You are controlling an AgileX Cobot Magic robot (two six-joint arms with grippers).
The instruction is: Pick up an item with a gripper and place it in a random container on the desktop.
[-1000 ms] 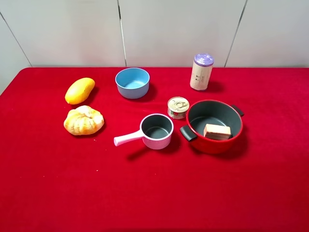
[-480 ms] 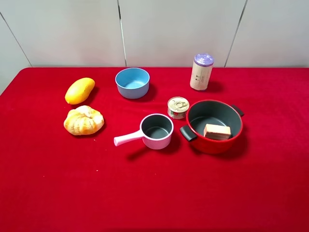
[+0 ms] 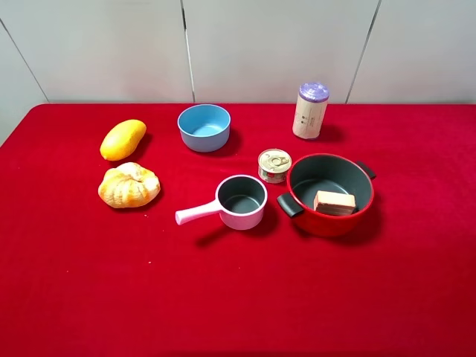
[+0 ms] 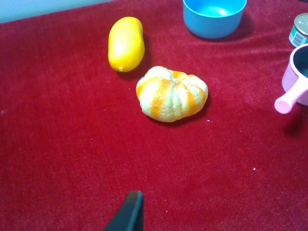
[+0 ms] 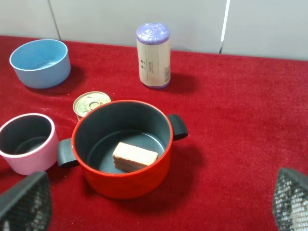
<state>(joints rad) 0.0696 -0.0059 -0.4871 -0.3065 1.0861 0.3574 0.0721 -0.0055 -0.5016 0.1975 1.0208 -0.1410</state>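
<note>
The pink-and-white striped block with a tan face (image 3: 334,202) lies inside the wide red pot (image 3: 329,220) on the red desktop (image 3: 238,297). The right wrist view shows the block (image 5: 134,157) on the pot's dark grey floor, near the front wall of the pot (image 5: 126,183). My right gripper (image 5: 156,211) is open and empty, its two mesh-padded fingertips (image 5: 26,202) wide apart, back from the pot. Of my left gripper only one black fingertip (image 4: 129,214) shows, over bare cloth near the bun. Neither gripper appears in the exterior high view.
A small pink saucepan (image 3: 239,201) and a tin can (image 3: 274,165) stand left of the pot. A blue bowl (image 3: 204,127) and a purple-capped cylinder (image 3: 310,110) stand behind. An orange-yellow bun (image 3: 129,185) and a yellow mango (image 3: 123,139) lie at the left.
</note>
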